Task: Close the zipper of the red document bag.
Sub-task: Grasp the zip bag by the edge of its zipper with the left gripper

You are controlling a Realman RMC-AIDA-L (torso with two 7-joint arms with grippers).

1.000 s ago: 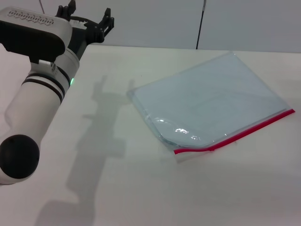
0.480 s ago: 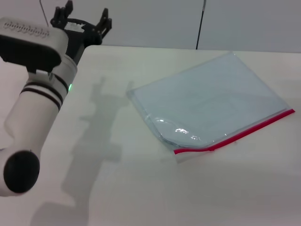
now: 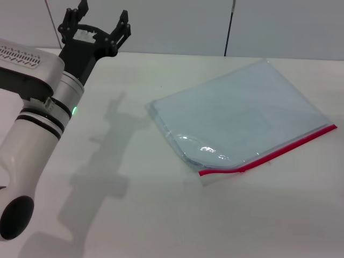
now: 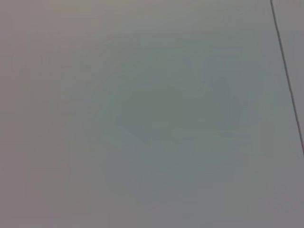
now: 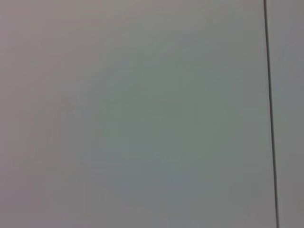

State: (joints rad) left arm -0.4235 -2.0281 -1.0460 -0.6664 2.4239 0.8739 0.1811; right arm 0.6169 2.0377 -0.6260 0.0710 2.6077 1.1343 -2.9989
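Note:
The red document bag point(image 3: 242, 115) lies flat on the white table point(image 3: 134, 215), right of the middle: a translucent pale blue-grey pouch. Its zipper point(image 3: 271, 153) is the bright red strip along the near edge, running from the pouch's near corner up to the far right. My left gripper point(image 3: 97, 21) is raised at the far left of the head view, well away from the bag, open with nothing between its fingers. My right gripper is out of view. Both wrist views show only a plain grey wall.
A grey wall point(image 3: 177, 24) with a dark vertical seam point(image 3: 229, 27) stands behind the table's far edge. The left arm's shadow point(image 3: 107, 145) falls on the tabletop left of the bag.
My left arm has lifted and swung slightly, so the open gripper now shows fuller. The bag has not moved.

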